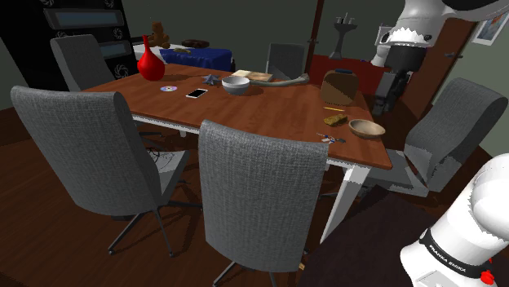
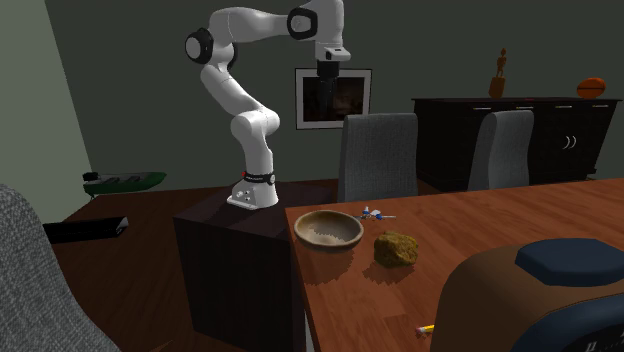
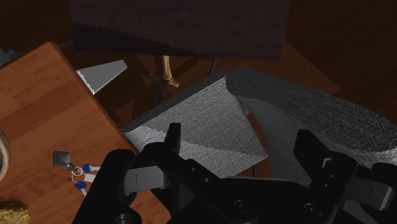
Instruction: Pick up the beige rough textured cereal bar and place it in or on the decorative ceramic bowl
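The cereal bar (image 1: 334,119) (image 2: 396,249) is a rough beige-brown lump lying on the wooden table near its corner. Right beside it stands a shallow tan bowl (image 1: 367,128) (image 2: 328,229) with nothing in it. My gripper (image 1: 381,106) (image 2: 326,100) (image 3: 242,137) hangs open and holds nothing, well above and off the table's edge, over a grey chair (image 3: 210,121). In the wrist view the bar's edge (image 3: 13,211) and the bowl's rim (image 3: 3,153) sit far off to the side of the fingers.
A small bunch of keys (image 2: 375,213) (image 3: 76,172) lies by the bowl, and a crayon (image 2: 425,328) nearer the brown bag (image 2: 540,300). Farther along the table are a white bowl (image 1: 236,85) and a red vase (image 1: 150,64). Grey chairs (image 1: 253,196) ring the table.
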